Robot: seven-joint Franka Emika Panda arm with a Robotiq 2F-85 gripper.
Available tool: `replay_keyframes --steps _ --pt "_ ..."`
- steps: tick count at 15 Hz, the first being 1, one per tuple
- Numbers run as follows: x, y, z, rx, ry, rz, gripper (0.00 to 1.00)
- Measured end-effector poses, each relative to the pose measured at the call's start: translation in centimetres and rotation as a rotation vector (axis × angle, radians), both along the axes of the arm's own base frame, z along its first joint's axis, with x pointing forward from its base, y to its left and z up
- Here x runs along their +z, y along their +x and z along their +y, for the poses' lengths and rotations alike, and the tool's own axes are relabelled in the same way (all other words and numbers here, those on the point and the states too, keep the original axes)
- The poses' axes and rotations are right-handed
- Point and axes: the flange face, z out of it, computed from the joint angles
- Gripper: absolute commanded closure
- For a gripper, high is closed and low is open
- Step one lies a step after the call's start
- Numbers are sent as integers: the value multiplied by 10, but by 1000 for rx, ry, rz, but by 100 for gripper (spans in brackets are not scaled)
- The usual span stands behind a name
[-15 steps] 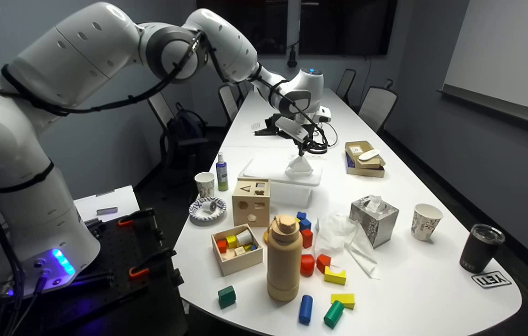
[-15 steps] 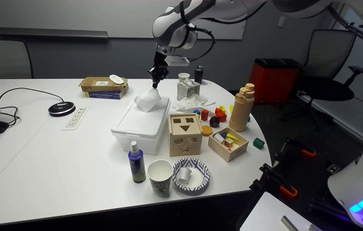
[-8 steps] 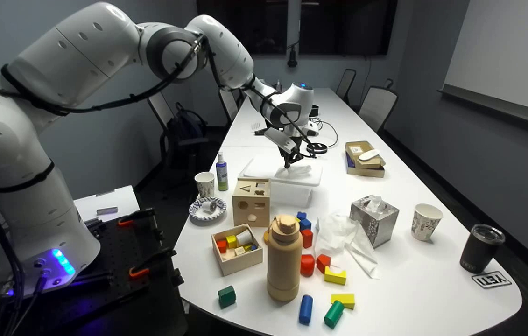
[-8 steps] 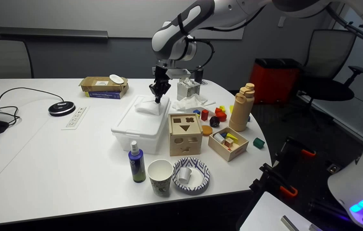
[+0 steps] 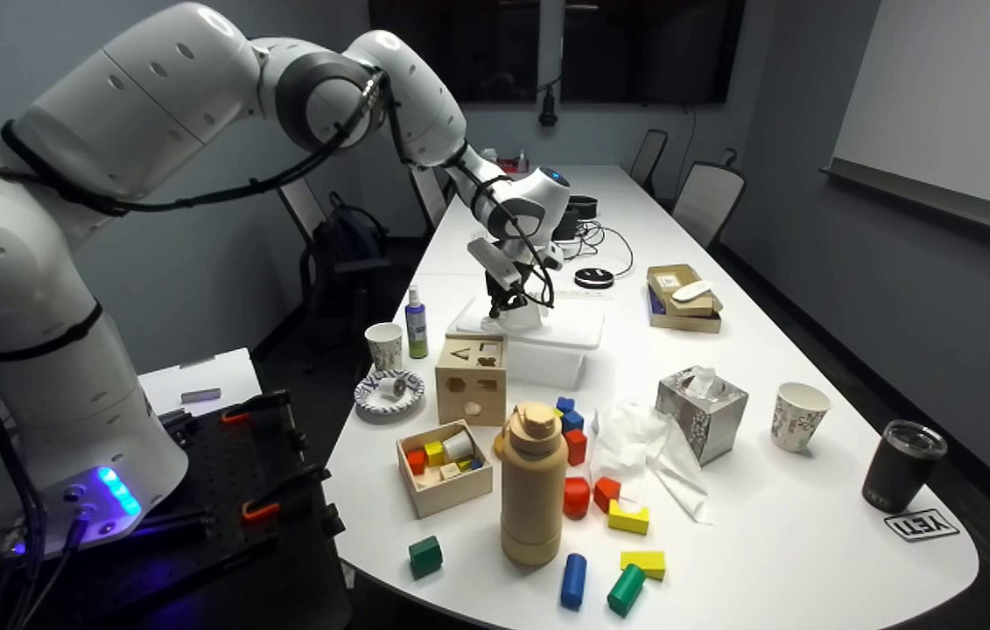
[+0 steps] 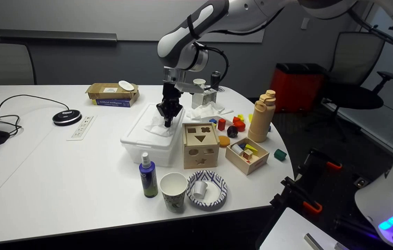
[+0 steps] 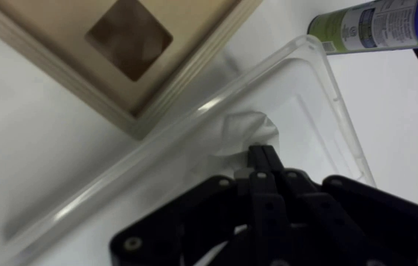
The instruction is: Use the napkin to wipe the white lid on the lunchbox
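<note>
Your claw was pinched tight on the napkin, which you held crumpled against the lid (itself on top of the lunchbox). Just beside it stood the wooden box, and near a corner of the lid, the spray bottle.

Thin, creased paper for the napkin, smooth plastic for the white lid

Glossy highlights along the lid's edge; translucent plastic for the lunchbox; matt wood in the shape-sorter box and tray; metallic sheen over the tissue box; dull finish on the gripper; smooth matt surface on the flask
</note>
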Motion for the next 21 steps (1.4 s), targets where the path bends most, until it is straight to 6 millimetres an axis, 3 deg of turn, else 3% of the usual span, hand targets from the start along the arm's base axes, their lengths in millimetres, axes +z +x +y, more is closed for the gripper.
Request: replay_keyframes --steps 6,12,16,21 --pt "0 -5 13 -2 44 37 100" --pt "9 8 7 21 40 -63 100" --pt "21 24 -12 46 -8 -184 100" --pt "23 37 -57 35 -105 -264 100"
